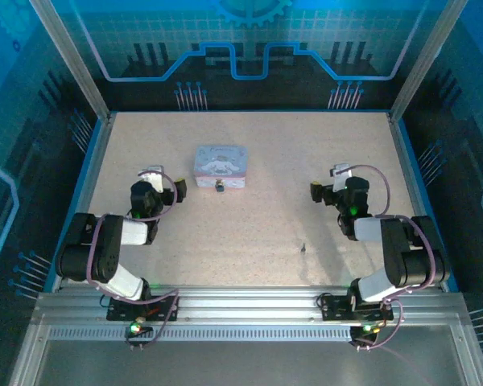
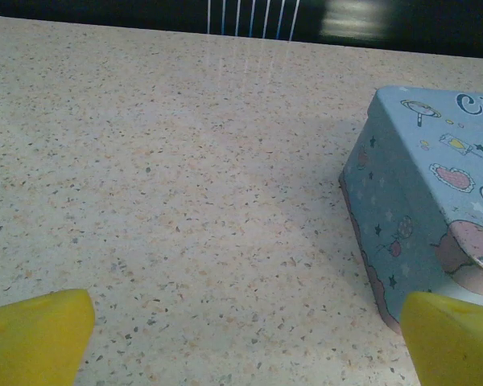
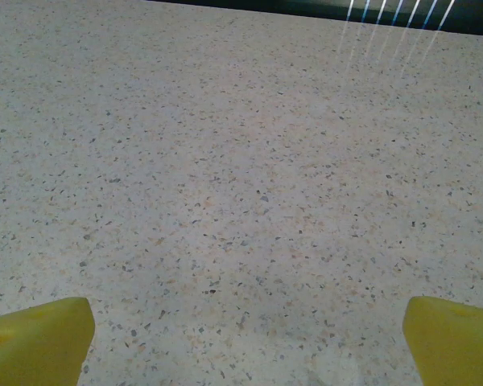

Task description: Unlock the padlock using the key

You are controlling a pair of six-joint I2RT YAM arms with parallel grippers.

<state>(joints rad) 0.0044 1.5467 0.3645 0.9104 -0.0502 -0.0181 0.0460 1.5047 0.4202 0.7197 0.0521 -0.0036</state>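
Observation:
The tiny dark padlock (image 1: pixel 220 186) hangs at the front face of the pale-blue cartoon box (image 1: pixel 220 165) in the middle of the table. The key (image 1: pixel 303 248), a thin dark sliver, lies alone on the speckled table between the arms, nearer the right one. My left gripper (image 1: pixel 155 178) rests left of the box, open and holding nothing. In the left wrist view its yellow fingertips (image 2: pixel 36 336) flank bare table, and the box (image 2: pixel 423 201) is at the right. My right gripper (image 1: pixel 336 178) sits far right, open and holding nothing, its yellow fingertips (image 3: pixel 40 342) spread over bare table.
The speckled table (image 1: pixel 249 233) is ringed by a blue rim and aluminium posts (image 1: pixel 68 56). Rows of upright pins (image 1: pixel 189 96) stand along the back and sides. Both arm bases sit on the rail (image 1: pixel 249 310) at the near edge.

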